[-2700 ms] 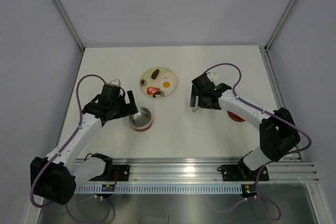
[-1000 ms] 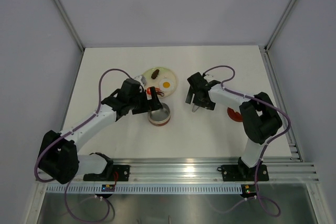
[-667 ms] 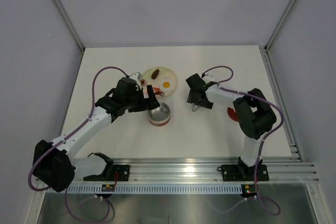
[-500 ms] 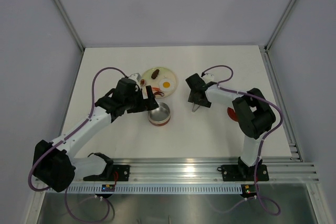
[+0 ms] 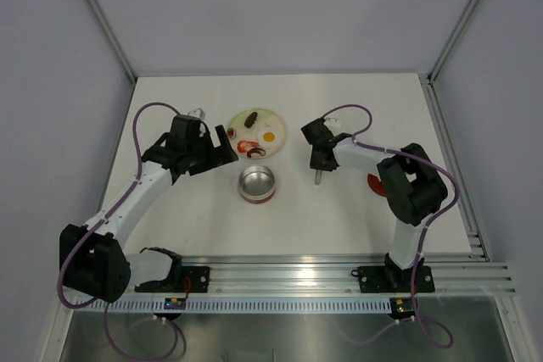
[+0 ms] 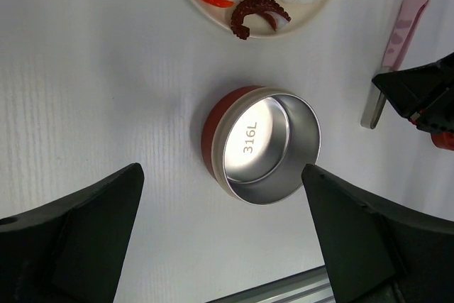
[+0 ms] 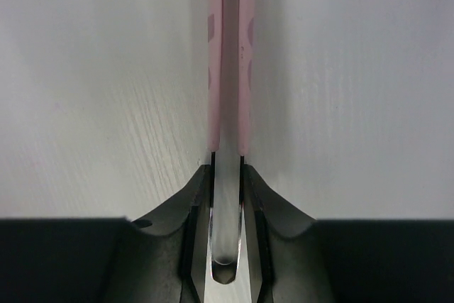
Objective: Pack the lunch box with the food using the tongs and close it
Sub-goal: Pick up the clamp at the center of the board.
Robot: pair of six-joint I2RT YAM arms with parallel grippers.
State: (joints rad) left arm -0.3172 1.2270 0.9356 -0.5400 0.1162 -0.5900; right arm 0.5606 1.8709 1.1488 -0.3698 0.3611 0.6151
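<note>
The lunch box [image 5: 256,184], a shiny round tin with a red base, stands open on the table and shows in the left wrist view [image 6: 262,145] as well. Behind it a pale plate [image 5: 260,125] carries the food: a fried egg [image 5: 269,136], a dark sausage piece [image 5: 249,119] and red-and-white strips [image 5: 252,150]. My left gripper [image 5: 222,148] hangs open to the left of the tin, its fingers [image 6: 78,239] wide apart with nothing between them. The pink tongs [image 7: 227,54] lie flat on the table. My right gripper [image 7: 227,196] is shut on their metal joined end.
The red lid [image 5: 379,186] lies right of the tongs, partly under the right arm. In the left wrist view the tongs [image 6: 401,40] lie right of the tin, with the black right gripper [image 6: 418,94] on their near end. An aluminium rail [image 5: 297,273] runs along the near table edge.
My left arm has pulled back to the left, away from the tin, which stays where it stood. My right gripper has lowered onto the tongs and shut on their end.
</note>
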